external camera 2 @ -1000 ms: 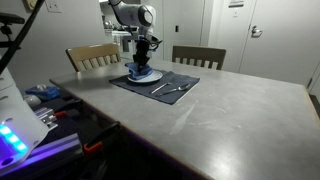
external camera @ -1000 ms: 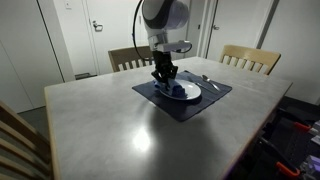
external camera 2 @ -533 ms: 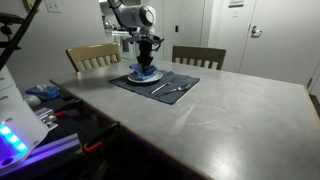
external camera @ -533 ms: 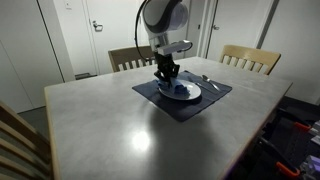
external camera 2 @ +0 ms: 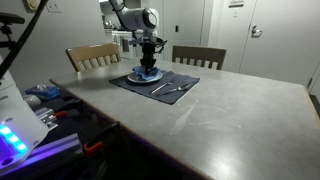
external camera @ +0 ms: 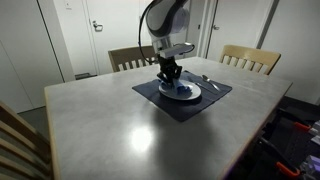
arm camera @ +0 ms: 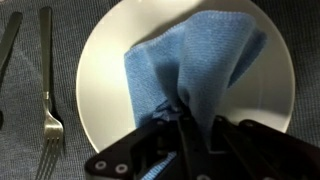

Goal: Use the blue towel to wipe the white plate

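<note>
The black metal gripper [arm camera: 182,118] is squeezing its two fingers tight on a soft blue cloth towel [arm camera: 200,70]. The towel is bunching into folds where the fingers are pinching it, and its fuzzy weave is showing in the wrist view. It is lying on a round, smooth white plate [arm camera: 105,60], covering the middle and one side of it. The plate is sitting on a dark woven placemat [arm camera: 300,30] with a rough, ribbed look. A shiny metal fork [arm camera: 46,80] is lying on the mat just beside the plate. Another thin metal piece [arm camera: 8,45] is lying beside the fork, but I cannot tell what it is.

In an exterior view the mat is resting on a big grey table [external camera: 110,130]. Its smooth top is shining under the light. Two light wooden chairs [external camera: 250,58] with slatted backs are standing at its far side. Pale walls and a white door [external camera: 100,30] are showing behind them.
</note>
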Controlling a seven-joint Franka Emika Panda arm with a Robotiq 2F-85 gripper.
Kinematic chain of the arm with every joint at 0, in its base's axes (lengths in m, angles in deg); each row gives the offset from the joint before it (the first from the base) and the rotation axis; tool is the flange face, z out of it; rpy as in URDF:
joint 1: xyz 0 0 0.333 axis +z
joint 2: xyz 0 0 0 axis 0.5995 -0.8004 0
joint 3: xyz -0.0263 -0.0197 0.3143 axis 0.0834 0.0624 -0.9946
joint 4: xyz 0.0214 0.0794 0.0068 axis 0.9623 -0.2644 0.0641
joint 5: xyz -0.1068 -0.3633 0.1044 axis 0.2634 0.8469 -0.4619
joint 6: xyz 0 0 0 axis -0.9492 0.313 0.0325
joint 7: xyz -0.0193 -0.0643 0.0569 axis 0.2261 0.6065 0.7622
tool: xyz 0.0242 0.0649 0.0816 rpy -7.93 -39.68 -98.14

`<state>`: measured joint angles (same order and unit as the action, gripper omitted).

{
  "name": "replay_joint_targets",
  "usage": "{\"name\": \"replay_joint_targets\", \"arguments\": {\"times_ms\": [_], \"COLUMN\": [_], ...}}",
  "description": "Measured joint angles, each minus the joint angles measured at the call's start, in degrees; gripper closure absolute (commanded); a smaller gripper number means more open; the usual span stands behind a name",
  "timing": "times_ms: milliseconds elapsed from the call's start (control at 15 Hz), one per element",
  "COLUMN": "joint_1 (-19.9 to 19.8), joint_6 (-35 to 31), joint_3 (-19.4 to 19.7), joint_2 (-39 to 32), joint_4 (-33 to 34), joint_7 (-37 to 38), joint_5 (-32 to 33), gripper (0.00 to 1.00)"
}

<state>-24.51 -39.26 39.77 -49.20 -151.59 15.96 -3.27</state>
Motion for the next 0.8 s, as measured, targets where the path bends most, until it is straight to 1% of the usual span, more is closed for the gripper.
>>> {"name": "replay_joint_targets", "arguments": {"times_ms": [133, 467, 667, 800], "joint_1": [-0.06, -0.89, -1.53, -2.03], "joint_6": [0.83, 5.99, 10.24, 13.64], "joint_3": [0.06, 0.00, 0.01, -0.24], "joint_2": [-0.01, -0.31, -0.71, -1.34], "joint_4": [-0.05, -0.07, -0.09, -0.03], "joint_7": [0.04, -0.88, -0.76, -1.96], "joint_5": [-0.14, -1.58, -2.91, -4.01], "gripper": [0.97, 0.97, 0.97, 0.97]}}
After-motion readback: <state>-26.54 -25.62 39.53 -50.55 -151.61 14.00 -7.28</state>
